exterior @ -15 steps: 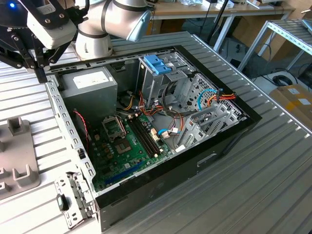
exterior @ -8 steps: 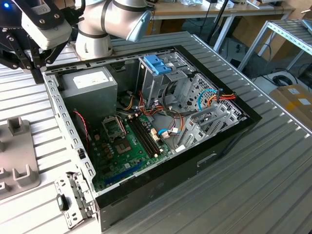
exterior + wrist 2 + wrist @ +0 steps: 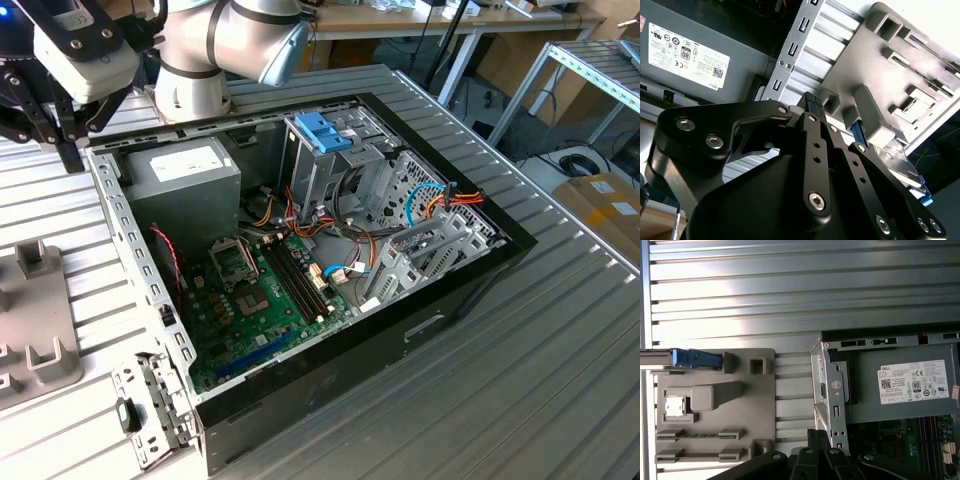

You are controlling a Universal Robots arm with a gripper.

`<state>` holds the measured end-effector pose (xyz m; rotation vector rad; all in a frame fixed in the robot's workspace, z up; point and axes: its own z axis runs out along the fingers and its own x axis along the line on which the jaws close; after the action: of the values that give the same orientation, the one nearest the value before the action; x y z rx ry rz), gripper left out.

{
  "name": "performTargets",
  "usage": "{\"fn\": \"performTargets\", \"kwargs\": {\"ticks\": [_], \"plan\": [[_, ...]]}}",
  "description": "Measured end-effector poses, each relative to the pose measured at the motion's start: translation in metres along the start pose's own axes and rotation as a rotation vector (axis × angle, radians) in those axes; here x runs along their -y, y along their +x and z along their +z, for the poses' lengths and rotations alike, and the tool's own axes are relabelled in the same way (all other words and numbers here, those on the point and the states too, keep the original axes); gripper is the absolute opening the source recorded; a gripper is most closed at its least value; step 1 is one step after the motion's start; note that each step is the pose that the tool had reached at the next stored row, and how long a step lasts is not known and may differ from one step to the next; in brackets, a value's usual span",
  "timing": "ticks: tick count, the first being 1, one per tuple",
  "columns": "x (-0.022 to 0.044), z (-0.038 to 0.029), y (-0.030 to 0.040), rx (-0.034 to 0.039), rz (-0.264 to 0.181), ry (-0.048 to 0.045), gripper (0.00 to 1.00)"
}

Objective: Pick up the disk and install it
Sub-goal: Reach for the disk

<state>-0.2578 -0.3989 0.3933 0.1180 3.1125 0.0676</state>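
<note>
The disk (image 3: 690, 359) stands on edge in a slot at one end of a grey fixture (image 3: 715, 405). Its blue carrier frame faces the first wrist camera, with a thin silver edge beside it. In the second wrist view the disk (image 3: 897, 156) lies past the fixture (image 3: 900, 75), with its labelled face and blue frame partly hidden. My gripper (image 3: 812, 100) is shut on nothing. It hangs above the ribbed table, between the fixture and the corner of the open computer case (image 3: 300, 250), well apart from the disk. In the exterior view the gripper (image 3: 68, 150) sits at the upper left, beside the case.
A grey power-supply box (image 3: 185, 170) with a white sticker fills the case corner nearest me. A metal drive cage with a blue handle (image 3: 325, 130) stands deeper in the case, beside the motherboard (image 3: 260, 290) and loose cables. The grey fixture (image 3: 30, 330) lies at the exterior view's left.
</note>
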Motion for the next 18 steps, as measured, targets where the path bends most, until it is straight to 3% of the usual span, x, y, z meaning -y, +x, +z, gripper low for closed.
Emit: {"fn": "performTargets", "kwargs": {"ticks": [18], "plan": [[0.0007, -0.0002, 0.0087, 0.0, 0.0, 0.0, 0.1]]}}
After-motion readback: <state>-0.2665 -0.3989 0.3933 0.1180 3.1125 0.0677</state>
